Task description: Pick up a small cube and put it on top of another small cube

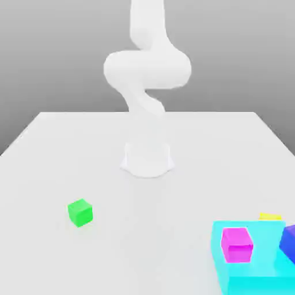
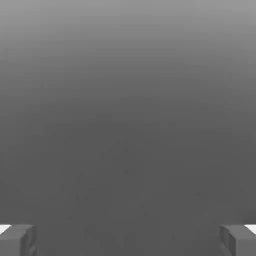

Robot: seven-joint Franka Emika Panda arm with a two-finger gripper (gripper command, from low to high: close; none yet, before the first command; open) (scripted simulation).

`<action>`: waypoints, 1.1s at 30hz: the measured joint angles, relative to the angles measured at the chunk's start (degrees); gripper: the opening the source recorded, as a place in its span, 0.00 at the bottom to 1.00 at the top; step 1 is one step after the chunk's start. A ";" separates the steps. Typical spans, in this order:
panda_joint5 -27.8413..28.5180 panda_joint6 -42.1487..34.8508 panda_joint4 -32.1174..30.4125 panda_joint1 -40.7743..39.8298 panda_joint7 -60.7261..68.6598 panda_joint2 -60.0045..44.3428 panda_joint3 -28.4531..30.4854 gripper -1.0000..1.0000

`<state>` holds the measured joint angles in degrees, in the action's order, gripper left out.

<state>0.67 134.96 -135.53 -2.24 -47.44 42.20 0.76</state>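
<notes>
The small cube (image 1: pixel 79 212), plain bright green, rests on the white table (image 1: pixel 46 173) toward the exterior view's left, in front of the arm's base. A magenta cube (image 1: pixel 237 244) of about the same size sits on top of a cyan block at the exterior view's lower right. In the hand view my gripper (image 2: pixel 128 242) is open: its two grey fingertips (image 2: pixel 17 240) stand far apart, with nothing between them and only plain grey background beyond. The white arm (image 1: pixel 147 69) rises from its base and bends upward out of the exterior view.
The large cyan block (image 1: pixel 253 273) fills the table's near right corner. A blue object (image 1: pixel 289 242) lies on it at the right edge, and a yellow piece (image 1: pixel 269 216) peeks out behind it. The arm's base (image 1: pixel 147 160) stands mid-table.
</notes>
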 joint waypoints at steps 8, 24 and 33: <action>2.27 12.05 -13.98 -8.59 -6.04 -14.13 3.48 0.50; -8.78 42.17 -31.97 -26.76 -4.99 -51.82 1.64 0.50; -8.51 45.90 -31.16 -29.73 -5.16 -56.34 -1.22 0.00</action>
<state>-7.84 180.86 -166.69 -31.97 -52.60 -14.13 -0.46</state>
